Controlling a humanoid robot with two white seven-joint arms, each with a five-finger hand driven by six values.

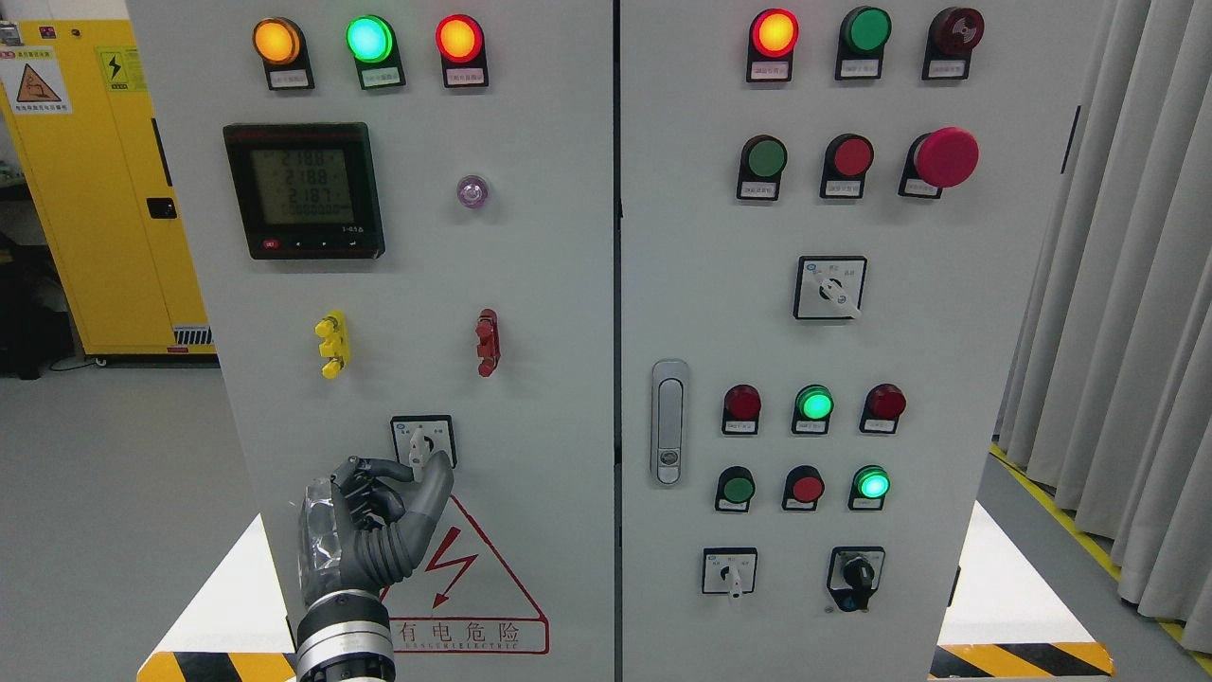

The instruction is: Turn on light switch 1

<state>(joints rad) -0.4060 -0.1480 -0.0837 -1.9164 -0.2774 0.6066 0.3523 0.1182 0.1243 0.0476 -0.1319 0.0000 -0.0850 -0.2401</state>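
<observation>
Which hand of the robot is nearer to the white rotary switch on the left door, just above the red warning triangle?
Left. The left hand is right at the rotary switch, its fingertips about touching the knob from below. The right hand is not in view.

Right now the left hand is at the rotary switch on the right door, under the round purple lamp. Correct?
No. The head view shows the left hand at the rotary switch on the left door, under the round purple lamp.
</observation>
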